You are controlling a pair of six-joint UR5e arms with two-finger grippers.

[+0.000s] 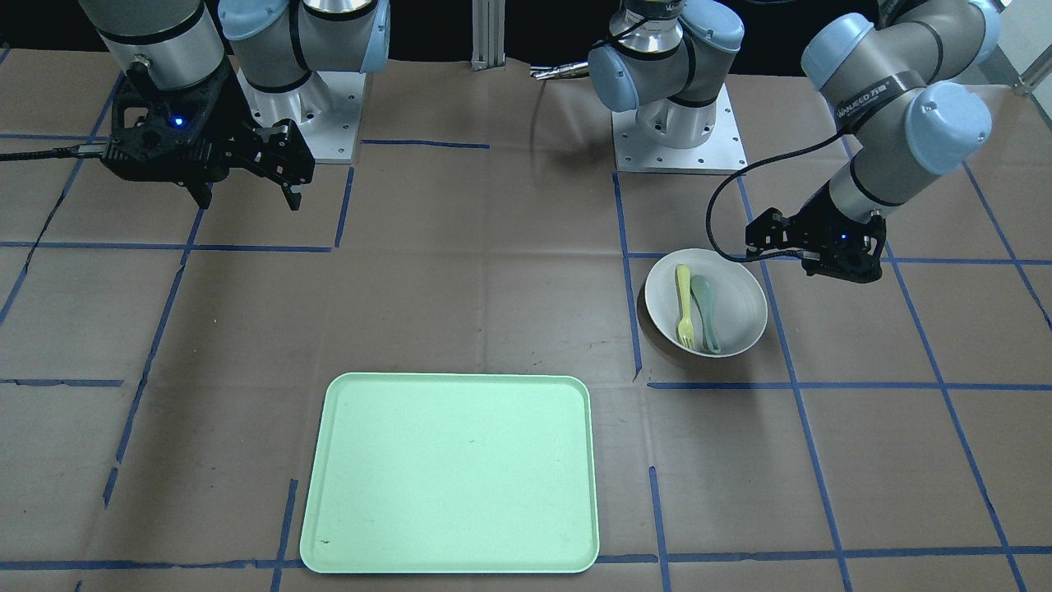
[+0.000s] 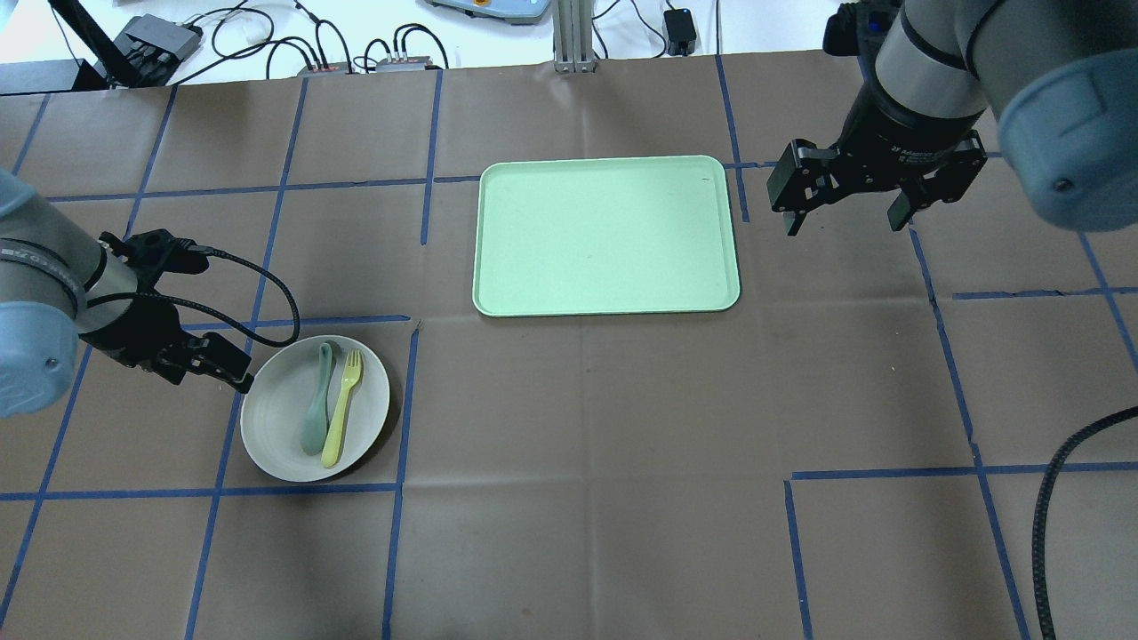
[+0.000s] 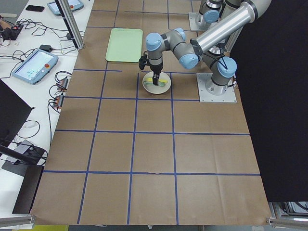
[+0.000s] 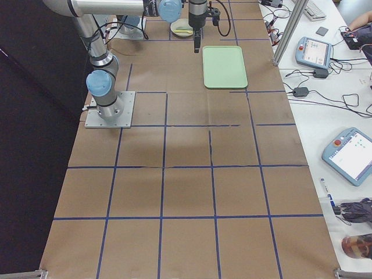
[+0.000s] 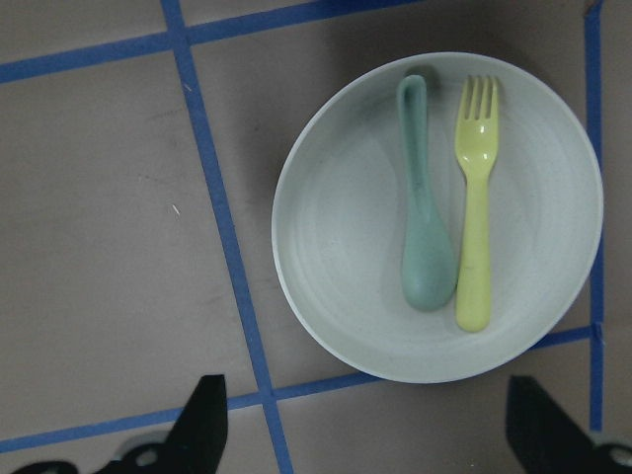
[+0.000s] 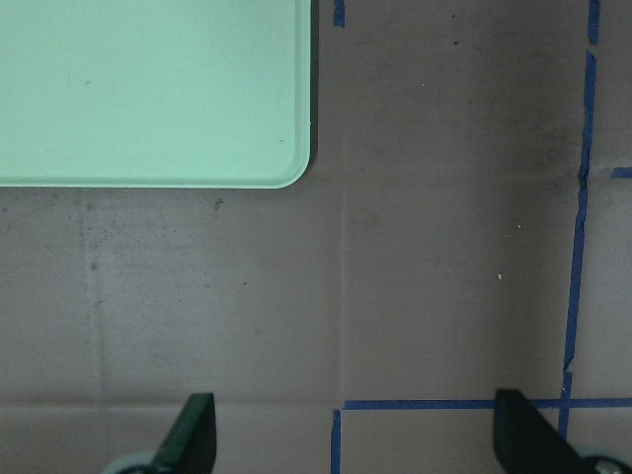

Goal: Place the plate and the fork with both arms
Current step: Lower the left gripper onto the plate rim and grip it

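In the overhead view, the round off-white shallow plate [image 2: 276,437] sits on the brown paper-covered table [image 2: 578,444], well apart from the rectangular mint-green tray [image 2: 605,236], at about 8 o'clock from it. The slim pale-yellow plastic fork [image 2: 342,409] lies inside the plate with its tines toward 12 o'clock. A grey-green spoon [image 2: 317,413] lies just beside the fork, on its 9 o'clock side.

The left gripper [image 2: 233,372] hangs above the plate's rim at about 10 o'clock. In its wrist view we see its jaws wide apart, with the near rim of the plate between them. They clamp nothing, and no finger touches the rim.

The right gripper [image 2: 843,218] hovers above bare table at 3 o'clock of the tray. Its jaws are also wide apart and hold nothing.
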